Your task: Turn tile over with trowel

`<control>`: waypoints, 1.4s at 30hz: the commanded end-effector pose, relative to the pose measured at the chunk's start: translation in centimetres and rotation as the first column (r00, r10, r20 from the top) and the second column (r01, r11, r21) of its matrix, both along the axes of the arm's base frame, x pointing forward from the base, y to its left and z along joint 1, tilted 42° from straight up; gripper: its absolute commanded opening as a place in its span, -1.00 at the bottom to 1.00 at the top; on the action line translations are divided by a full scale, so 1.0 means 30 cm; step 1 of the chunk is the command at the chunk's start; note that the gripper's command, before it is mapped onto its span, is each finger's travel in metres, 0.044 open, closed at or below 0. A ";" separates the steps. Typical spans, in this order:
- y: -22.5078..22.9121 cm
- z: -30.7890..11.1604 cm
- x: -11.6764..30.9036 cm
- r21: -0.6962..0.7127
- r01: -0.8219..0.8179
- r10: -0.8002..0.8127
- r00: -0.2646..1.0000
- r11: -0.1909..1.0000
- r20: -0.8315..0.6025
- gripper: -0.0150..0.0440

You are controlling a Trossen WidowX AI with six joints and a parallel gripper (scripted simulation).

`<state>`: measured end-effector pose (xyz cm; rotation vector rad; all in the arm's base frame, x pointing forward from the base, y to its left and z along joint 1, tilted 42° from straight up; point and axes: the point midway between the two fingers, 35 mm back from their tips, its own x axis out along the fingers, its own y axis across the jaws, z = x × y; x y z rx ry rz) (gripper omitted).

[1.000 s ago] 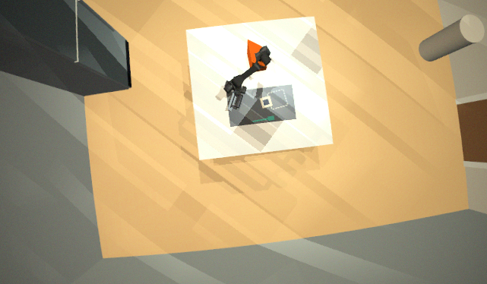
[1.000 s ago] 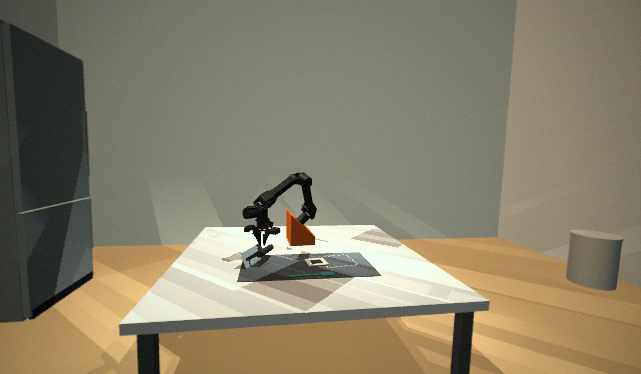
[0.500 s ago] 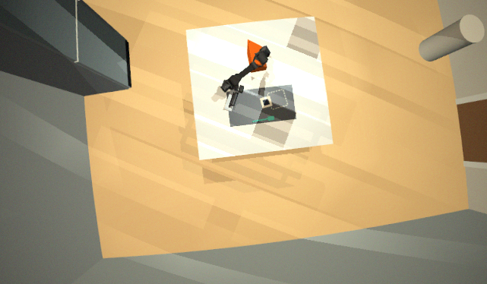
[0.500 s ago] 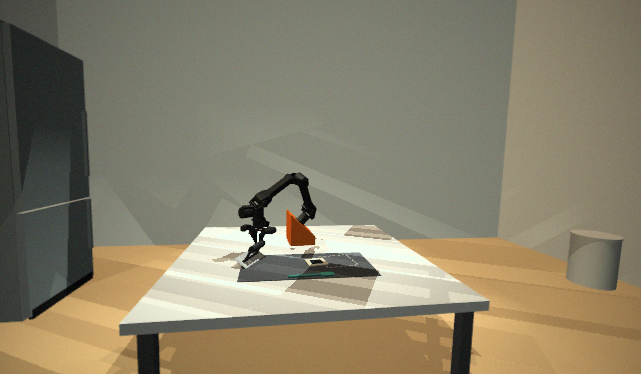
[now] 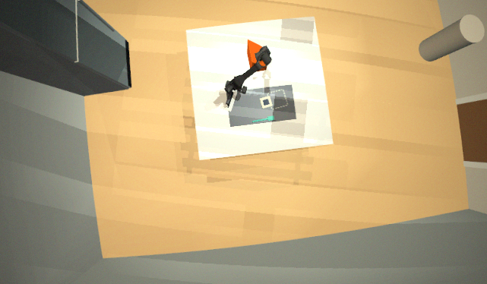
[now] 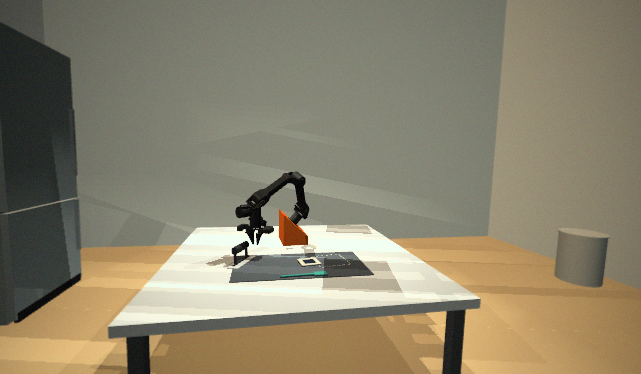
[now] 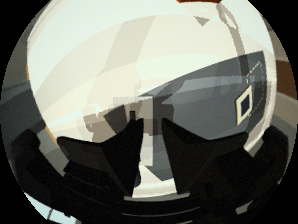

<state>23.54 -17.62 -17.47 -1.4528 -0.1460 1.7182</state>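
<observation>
The tile (image 5: 266, 102) (image 6: 309, 261) (image 7: 245, 105) lies flat on the dark mat (image 5: 249, 110) (image 6: 263, 272) (image 7: 200, 110), with a navy square inside a cream border facing up. It sits at the left side of the dashed outline (image 5: 286, 98); any overlap is too small to judge. The teal trowel (image 5: 262, 120) (image 6: 303, 274) lies on the mat near its front edge, broader end to the right. My gripper (image 6: 256, 243) (image 7: 152, 121) is slightly open and empty, above the mat's back left area and away from tile and trowel.
A low black bar on posts (image 6: 240, 247) stands by the mat's left edge, below and left of my fingers in the exterior view. An orange wedge (image 5: 251, 53) (image 6: 290, 232) stands beside the arm's base at the back of the white table (image 5: 215, 140) (image 6: 188, 300).
</observation>
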 end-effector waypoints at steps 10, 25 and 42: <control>0.086 0.145 0.094 0.000 0.001 -0.001 1.000 1.000 0.007 -0.15; 0.081 0.134 0.094 -0.006 -0.011 0.011 1.000 1.000 0.012 -0.49; 0.081 0.134 0.094 -0.006 -0.011 0.011 1.000 1.000 0.012 -0.22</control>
